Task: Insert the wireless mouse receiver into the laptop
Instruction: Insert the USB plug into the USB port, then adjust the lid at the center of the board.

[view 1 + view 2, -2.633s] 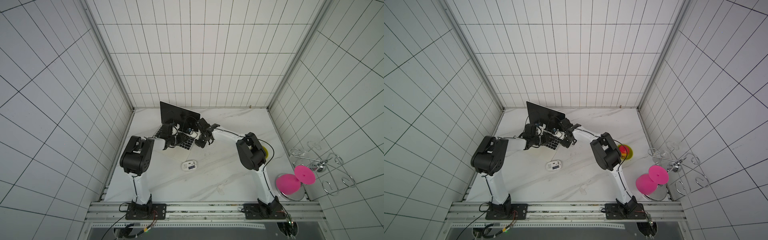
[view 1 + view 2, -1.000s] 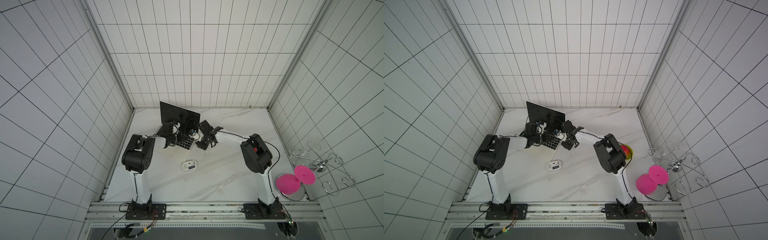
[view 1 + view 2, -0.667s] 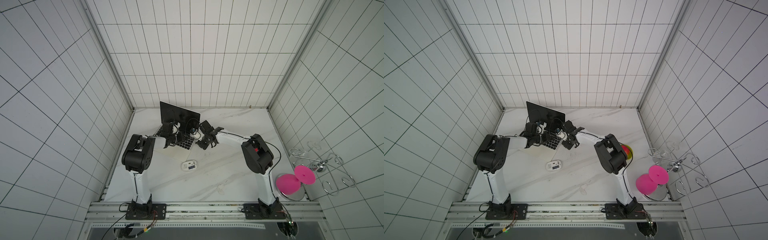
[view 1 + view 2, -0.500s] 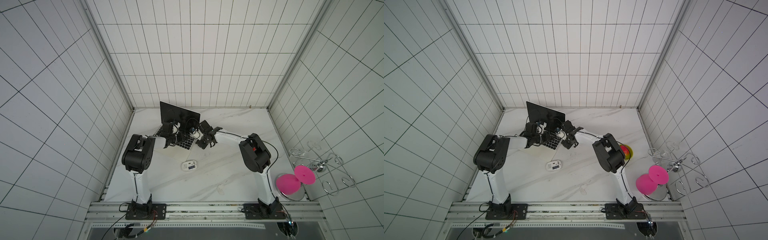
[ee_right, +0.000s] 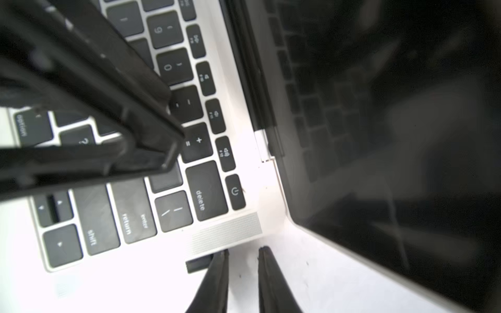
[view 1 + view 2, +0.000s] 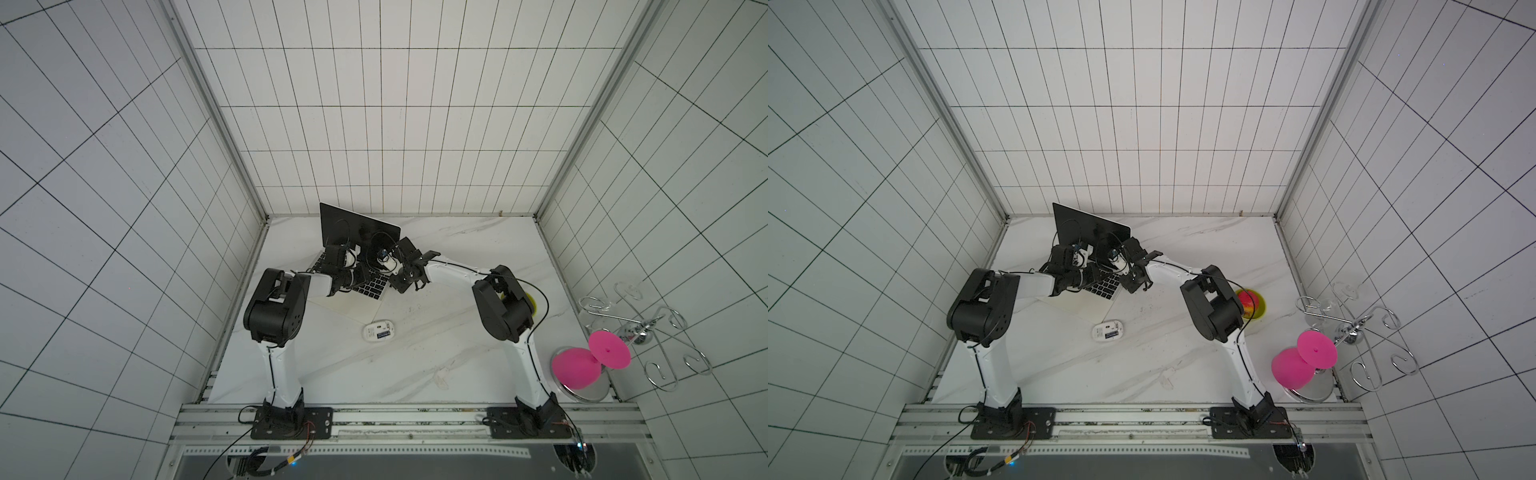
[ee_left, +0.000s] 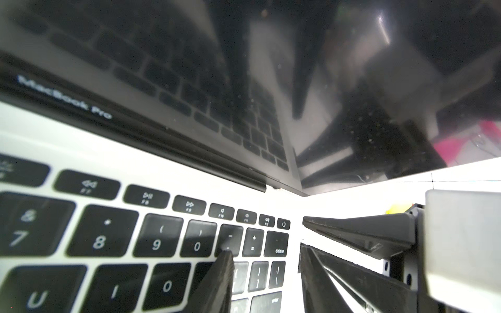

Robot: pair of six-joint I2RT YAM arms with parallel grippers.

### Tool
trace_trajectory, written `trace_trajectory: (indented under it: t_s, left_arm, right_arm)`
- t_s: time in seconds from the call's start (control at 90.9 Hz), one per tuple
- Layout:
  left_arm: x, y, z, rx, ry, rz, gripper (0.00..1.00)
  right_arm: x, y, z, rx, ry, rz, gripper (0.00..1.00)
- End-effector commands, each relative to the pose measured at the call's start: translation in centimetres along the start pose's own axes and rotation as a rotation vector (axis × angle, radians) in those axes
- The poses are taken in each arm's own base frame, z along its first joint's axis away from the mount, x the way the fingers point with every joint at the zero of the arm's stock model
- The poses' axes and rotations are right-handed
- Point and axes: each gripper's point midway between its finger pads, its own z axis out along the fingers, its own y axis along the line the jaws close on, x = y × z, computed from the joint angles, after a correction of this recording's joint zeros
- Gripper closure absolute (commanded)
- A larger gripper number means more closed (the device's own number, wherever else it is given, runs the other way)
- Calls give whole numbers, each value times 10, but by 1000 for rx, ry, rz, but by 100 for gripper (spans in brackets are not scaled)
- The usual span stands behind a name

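Since the earlier frames my right gripper [image 5: 242,253] has moved a little sideways from beside the screen to the side edge of the laptop [image 5: 271,206], at the corner with the delete key. My left arm and the white mouse [image 6: 378,331] in front of the laptop are where they were. The wireless mouse receiver [image 5: 198,265] shows as a small black stub against that same side edge, and I judge it sits in the port, but how deep I cannot tell. My right jaws stand only narrowly apart with nothing between them. The stub is just beside one finger [image 5: 217,279], outside the gap and not inside it. My left gripper [image 7: 264,252] is open too and holds nothing. Its fingers are low over the keyboard [image 7: 151,244] of the laptop, as if to steady it. Several things could go wrong from here. If I close the right jaws now, they meet on air. If I move sideways along the laptop edge, this finger may strike the stub, tilt it in the port or pull it loose. If I push it further while it is not straight, it may jam, and the laptop could slide away from me if my left fingers lift off the keys.
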Motion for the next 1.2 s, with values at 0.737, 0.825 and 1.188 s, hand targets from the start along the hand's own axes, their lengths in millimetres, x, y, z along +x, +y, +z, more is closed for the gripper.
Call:
trace_trajectory:
  t_s: [0.737, 0.825, 1.188]
  left_arm:
    - [91, -79, -88, -19, -39, 79, 24]
    - [120, -89, -90, -19, 14, 88, 23]
    - [187, -99, -94, -13, 165, 75, 22]
  right_arm:
    - [218, 122, -185, -330, 179, 1010, 36]
    - [234, 132, -186, -345, 201, 1050, 36]
    - [258, 154, -166, -354, 284, 1026, 36]
